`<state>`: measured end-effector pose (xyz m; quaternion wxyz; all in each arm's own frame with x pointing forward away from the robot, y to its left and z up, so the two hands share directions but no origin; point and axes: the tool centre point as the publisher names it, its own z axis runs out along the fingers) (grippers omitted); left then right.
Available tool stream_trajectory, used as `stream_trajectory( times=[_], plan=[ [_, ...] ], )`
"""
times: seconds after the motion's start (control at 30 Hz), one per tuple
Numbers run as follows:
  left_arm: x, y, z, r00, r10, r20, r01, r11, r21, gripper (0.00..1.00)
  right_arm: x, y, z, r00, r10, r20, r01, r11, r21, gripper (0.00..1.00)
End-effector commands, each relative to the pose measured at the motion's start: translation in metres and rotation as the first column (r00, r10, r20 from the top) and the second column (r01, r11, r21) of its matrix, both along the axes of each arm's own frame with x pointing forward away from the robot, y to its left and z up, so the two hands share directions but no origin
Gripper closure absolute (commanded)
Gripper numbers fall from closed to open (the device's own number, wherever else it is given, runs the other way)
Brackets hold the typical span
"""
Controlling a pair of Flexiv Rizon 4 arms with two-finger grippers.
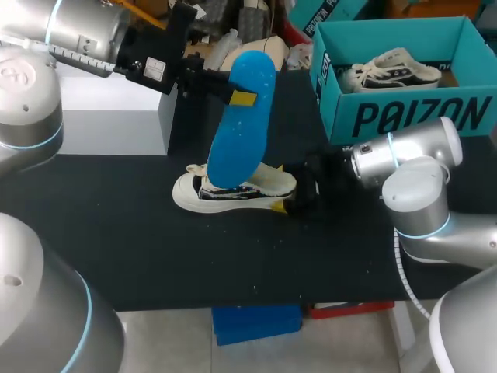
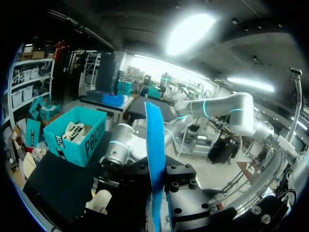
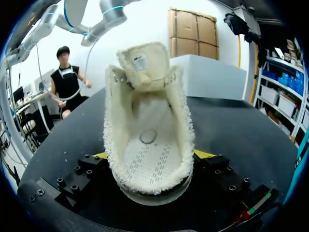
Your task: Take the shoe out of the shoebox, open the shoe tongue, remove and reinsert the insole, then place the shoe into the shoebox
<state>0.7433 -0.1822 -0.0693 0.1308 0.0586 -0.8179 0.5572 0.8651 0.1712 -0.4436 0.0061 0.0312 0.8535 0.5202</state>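
shoe (image 1: 233,190) out of the shoebox (image 1: 404,116), tongue open, heel clamped in right gripper (image 3: 152,155), left gripper (image 1: 243,98) pinching the removed insole (image 1: 241,132) above it; reinsertion and boxing remain.

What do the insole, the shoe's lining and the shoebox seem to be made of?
The insole is probably foam: matte bright blue and smooth, holding its shape with a slight bend. The lining looks like fleece or pile: cream and fuzzy all around the opening. The shoebox is likely cardboard: matte teal, with thin flat walls and straight edges.
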Motion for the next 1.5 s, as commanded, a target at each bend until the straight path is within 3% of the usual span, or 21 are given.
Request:
stream_trajectory(
  times=[0.03, 0.13, 0.37, 0.7, 1.1, 1.2, 1.5],
  plan=[
    [-0.001, 0.001, 0.000, 1.000, 0.002, 0.002, -0.002, 1.000, -0.001, 1.00, 0.000, 0.000, -0.003, 1.000, -0.001, -0.001, 0.001, 1.000, -0.002, 1.00],
    [-0.006, -0.002, 0.010, 0.998, 0.011, -0.064, -0.016, 0.997, -0.080, 1.00, 0.000, 0.000, -0.003, 1.000, -0.001, -0.001, 0.001, 1.000, -0.002, 1.00],
    [-0.021, -0.022, 0.056, 0.988, 0.001, -0.154, -0.036, 0.973, -0.228, 1.00, 0.000, 0.000, -0.003, 1.000, -0.001, -0.001, 0.001, 1.000, -0.002, 1.00],
    [-0.043, -0.037, 0.108, 0.988, 0.018, -0.155, -0.045, 0.984, -0.170, 1.00, 0.000, 0.000, -0.003, 1.000, -0.001, -0.001, 0.001, 1.000, -0.002, 1.00],
    [-0.073, -0.040, 0.153, 0.984, -0.048, -0.174, 0.007, 0.974, -0.228, 1.00, 0.000, 0.000, -0.003, 1.000, -0.001, -0.001, 0.001, 1.000, -0.002, 1.00],
    [-0.075, -0.039, 0.165, 0.992, -0.021, -0.126, -0.010, 0.970, -0.241, 1.00, 0.000, 0.000, -0.003, 1.000, -0.001, -0.001, 0.001, 1.000, -0.002, 1.00],
    [-0.076, -0.039, 0.172, 0.994, -0.008, -0.111, -0.021, 0.966, -0.257, 1.00, 0.000, 0.000, -0.003, 1.000, -0.001, -0.001, 0.001, 1.000, -0.002, 1.00]
  ],
)
